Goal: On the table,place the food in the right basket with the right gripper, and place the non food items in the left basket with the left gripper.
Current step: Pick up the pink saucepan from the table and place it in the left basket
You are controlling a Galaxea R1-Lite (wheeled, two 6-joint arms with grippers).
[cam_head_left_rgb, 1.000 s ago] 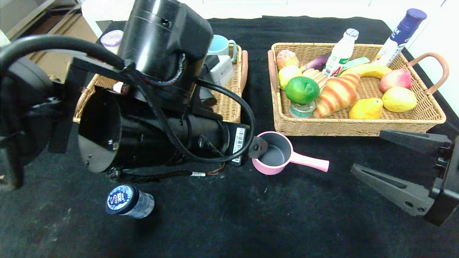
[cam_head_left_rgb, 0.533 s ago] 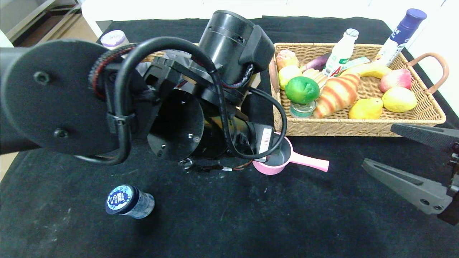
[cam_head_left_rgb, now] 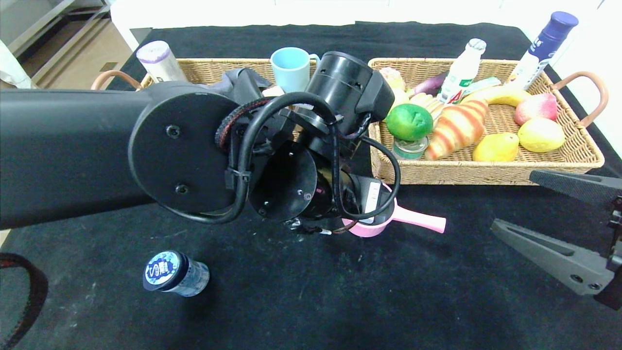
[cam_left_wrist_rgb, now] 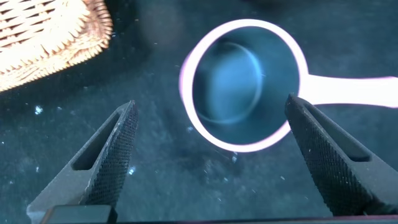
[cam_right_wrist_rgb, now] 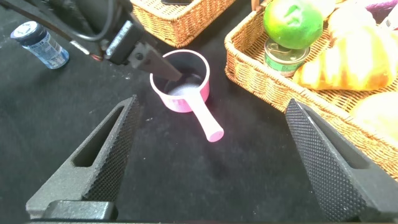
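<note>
Since a second ago your left arm has swung forward and to the right, uncovering the left basket [cam_head_left_rgb: 204, 70] and bringing the left gripper [cam_left_wrist_rgb: 211, 143] over the pink saucepan [cam_left_wrist_rgb: 245, 84]; the right gripper [cam_right_wrist_rgb: 208, 155] has barely shifted. Your left jaws are spread wide and released, with the pan's bowl between them but nearer one finger, which sits just beside the rim where the handle starts; whether it touches is hard to tell. Your right jaws are also wide apart and grasp nothing, hanging above bare cloth with the saucepan well ahead of them and the right basket [cam_head_left_rgb: 486, 170] ahead toward one side. Everything rests on a table [cam_head_left_rgb: 340, 291] covered in black cloth flecked with pale lint; beyond its far edge you see a white surface and, toward the far left, tan flooring. A blue-capped bottle [cam_head_left_rgb: 175, 273] stands upright well behind your left jaws. From the head view the left arm hides most of the pan's bowl, the middle of the left basket and its own jaws; the right gripper's body is cut off at the frame edge.
</note>
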